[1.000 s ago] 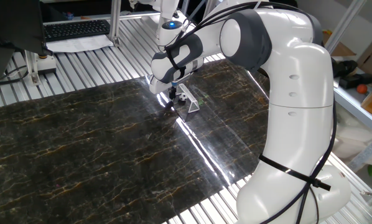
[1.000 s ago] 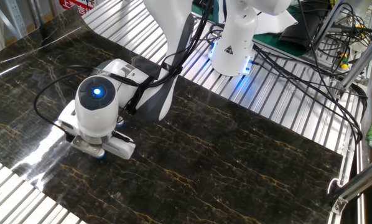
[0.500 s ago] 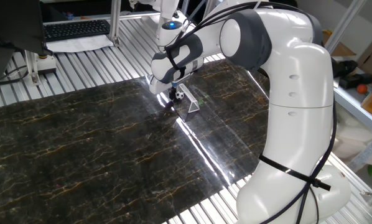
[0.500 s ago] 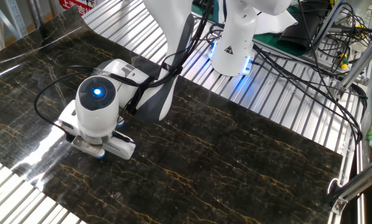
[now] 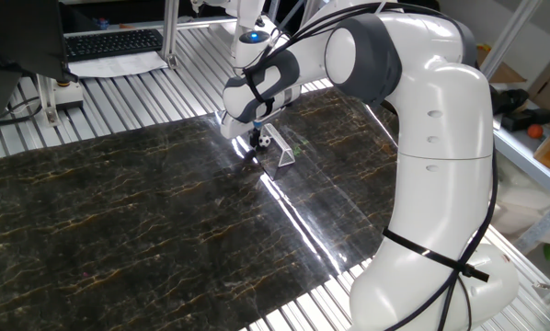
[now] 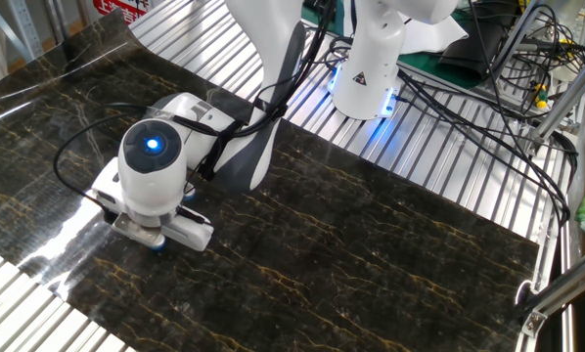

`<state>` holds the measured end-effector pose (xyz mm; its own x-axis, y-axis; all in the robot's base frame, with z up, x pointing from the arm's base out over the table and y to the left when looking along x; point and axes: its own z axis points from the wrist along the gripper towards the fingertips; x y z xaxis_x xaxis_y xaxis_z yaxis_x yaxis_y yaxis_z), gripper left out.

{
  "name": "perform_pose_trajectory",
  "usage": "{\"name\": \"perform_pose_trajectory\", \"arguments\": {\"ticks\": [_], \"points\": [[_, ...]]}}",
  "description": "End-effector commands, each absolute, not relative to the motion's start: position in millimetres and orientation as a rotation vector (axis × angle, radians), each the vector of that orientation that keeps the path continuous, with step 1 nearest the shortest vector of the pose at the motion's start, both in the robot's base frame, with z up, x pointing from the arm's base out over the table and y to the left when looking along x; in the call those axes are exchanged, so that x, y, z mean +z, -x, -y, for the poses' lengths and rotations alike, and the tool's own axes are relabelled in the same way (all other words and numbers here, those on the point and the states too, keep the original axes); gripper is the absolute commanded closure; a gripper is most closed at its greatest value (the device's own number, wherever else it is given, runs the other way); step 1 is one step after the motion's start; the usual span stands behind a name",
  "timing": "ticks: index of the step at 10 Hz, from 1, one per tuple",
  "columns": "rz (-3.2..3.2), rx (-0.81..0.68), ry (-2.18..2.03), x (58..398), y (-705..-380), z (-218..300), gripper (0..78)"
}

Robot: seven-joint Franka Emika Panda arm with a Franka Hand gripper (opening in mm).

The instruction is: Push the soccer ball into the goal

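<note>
The tiny white-and-black soccer ball [image 5: 267, 142] lies on the dark marble mat right next to my gripper's fingertips, at the mouth of the small silver-grey goal [image 5: 280, 154]. My gripper [image 5: 254, 142] points straight down with its fingers together, tips at the mat just left of the ball, holding nothing. In the other fixed view the gripper head [image 6: 154, 166] covers both ball and goal. The fingertips are hidden below it too.
The dark marble mat [image 5: 146, 221] lies on a slatted metal table [image 5: 119, 92]. A keyboard [image 5: 114, 42] sits at the back left. The robot's base [image 6: 366, 73] and several cables [image 6: 488, 108] are behind the mat in the other fixed view.
</note>
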<state>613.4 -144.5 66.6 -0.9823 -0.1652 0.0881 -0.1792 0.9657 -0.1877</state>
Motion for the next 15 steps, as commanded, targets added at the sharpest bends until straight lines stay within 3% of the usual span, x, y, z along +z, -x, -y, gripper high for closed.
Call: {"name": "perform_pose_trajectory", "arguments": {"ticks": [1,6,15], "points": [[3.048,0.297,-0.259,69.3,-615.2,142.0,77.6],[3.051,0.238,-0.211,79.9,-615.8,133.4,77.6],[3.059,0.026,0.029,173.3,-590.6,77.5,77.6]]}}
